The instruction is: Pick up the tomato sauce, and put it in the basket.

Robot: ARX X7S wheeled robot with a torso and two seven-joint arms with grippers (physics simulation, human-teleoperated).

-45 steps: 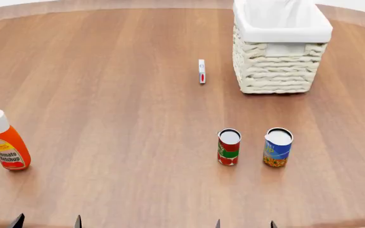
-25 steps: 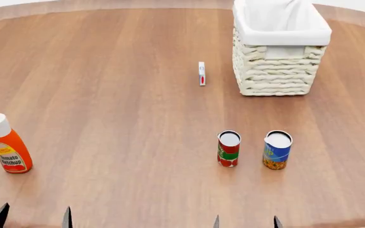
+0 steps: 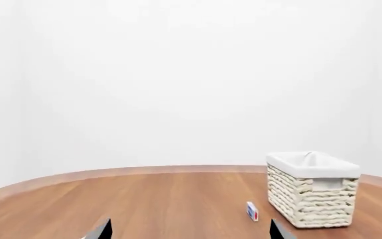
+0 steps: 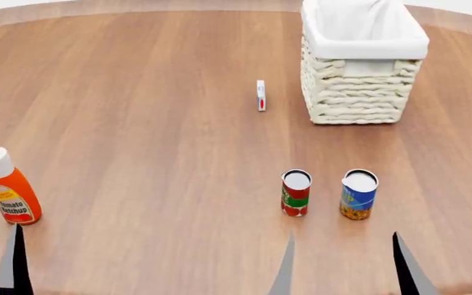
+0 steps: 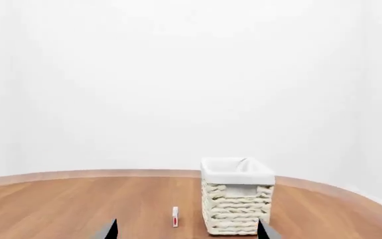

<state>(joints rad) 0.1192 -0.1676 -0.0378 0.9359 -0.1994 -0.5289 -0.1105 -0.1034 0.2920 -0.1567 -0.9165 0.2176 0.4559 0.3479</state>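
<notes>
the right gripper (image 4: 344,265), fingers spread and empty, sits just short of the tomato sauce (image 4: 296,192), the basket (image 4: 362,61) far ahead; the left gripper's (image 3: 187,230) fingers are parted too.

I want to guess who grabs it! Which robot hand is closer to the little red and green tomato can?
Right. The right gripper sits just in front of the tomato sauce, fingers open. The left gripper is far off, near the ketchup bottle.
</notes>
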